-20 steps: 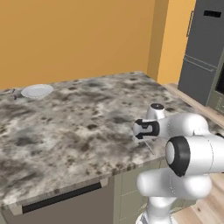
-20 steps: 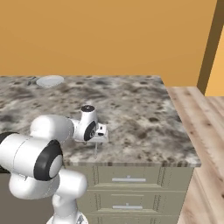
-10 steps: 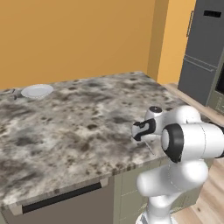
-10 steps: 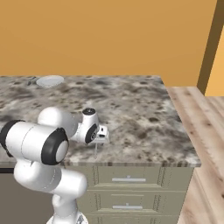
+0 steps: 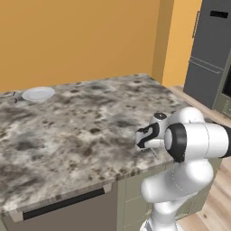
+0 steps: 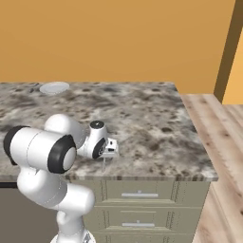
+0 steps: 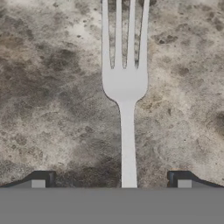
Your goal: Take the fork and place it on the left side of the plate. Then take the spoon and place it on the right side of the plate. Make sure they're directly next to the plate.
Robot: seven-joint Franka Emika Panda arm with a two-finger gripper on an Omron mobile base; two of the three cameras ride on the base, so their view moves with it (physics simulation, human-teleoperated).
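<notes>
Right now the gripper (image 7: 112, 180) hangs low over the fork (image 7: 125, 87), fingers spread wide w/ nothing between the pads yet; the two dark fingertips (image 7: 41, 179) sit at bottom left and bottom right of the hand view, w/ the handle running straight up the middle between them and the tines pointing to the top edge. Fork lies flat on the mottled stone counter (image 5: 81, 131), near its front edge, just in front of the arm in both base views. Plate (image 5: 38, 94) sits at the upper left of the left base view, well apart from the fork, on the far side of the counter; in the right base view it's upper left too (image 6: 54, 88). Step in hand, I'd say: grasping the fork. To do it well: keep the handle centred between the pads, go straight down till the tips nearly touch stone, then close across the thin handle, not the tines. It's flat and slim, so a shallow pinch may slip. Lift level before heading for the plate's left side.
</notes>
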